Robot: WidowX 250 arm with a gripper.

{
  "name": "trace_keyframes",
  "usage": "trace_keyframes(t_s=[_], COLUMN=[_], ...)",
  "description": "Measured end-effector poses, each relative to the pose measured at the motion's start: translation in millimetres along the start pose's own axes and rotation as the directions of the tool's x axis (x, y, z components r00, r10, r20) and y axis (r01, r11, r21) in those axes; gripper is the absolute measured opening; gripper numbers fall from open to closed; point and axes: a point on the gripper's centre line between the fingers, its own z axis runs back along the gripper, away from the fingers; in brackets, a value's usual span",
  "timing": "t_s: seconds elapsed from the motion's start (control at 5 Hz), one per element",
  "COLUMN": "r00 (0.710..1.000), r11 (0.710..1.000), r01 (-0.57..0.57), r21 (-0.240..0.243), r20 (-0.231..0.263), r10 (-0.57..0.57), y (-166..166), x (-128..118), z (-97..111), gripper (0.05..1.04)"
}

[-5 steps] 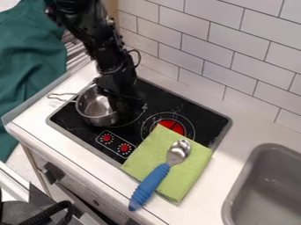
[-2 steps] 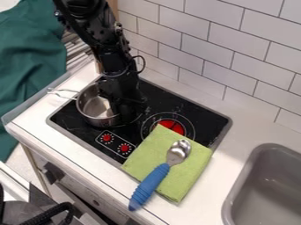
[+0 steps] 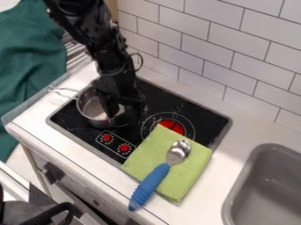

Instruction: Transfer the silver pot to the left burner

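The silver pot [image 3: 89, 107] stands upright at the left end of the black stove top, its wire handle pointing left. My gripper [image 3: 122, 113] hangs at the pot's right side with its jaws apart, one finger inside the pot and the other outside the right wall. The arm hides the pot's back right rim. Most of the left burner is covered by the pot and gripper; the right burner [image 3: 172, 125] shows its red centre.
A green folded cloth [image 3: 148, 151] overlaps the stove's front right edge, with a blue-handled spoon [image 3: 152, 182] on it. The grey sink [image 3: 267, 189] is at the right. A tiled wall [image 3: 229, 57] runs behind the counter.
The gripper has opened its jaws at the pot, and one finger now shows inside it, apart from the other. The pot stays in about the same place.
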Motion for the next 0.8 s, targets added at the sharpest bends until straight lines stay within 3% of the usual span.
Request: trace_keyframes(t_s=[0.2,0.4,0.8], r00=[0.999,0.998,0.994], r11=[0.999,0.995,0.99], r01=[0.031,0.065,0.106], r21=[0.045,0.08,0.091], r20=[0.021,0.014,-0.031], r10=[-0.032,-0.067,-0.103], y=[-12,-32,-50], x=[-3,-5,-10], z=[17,30,30], gripper=[1.017,1.01,1.008])
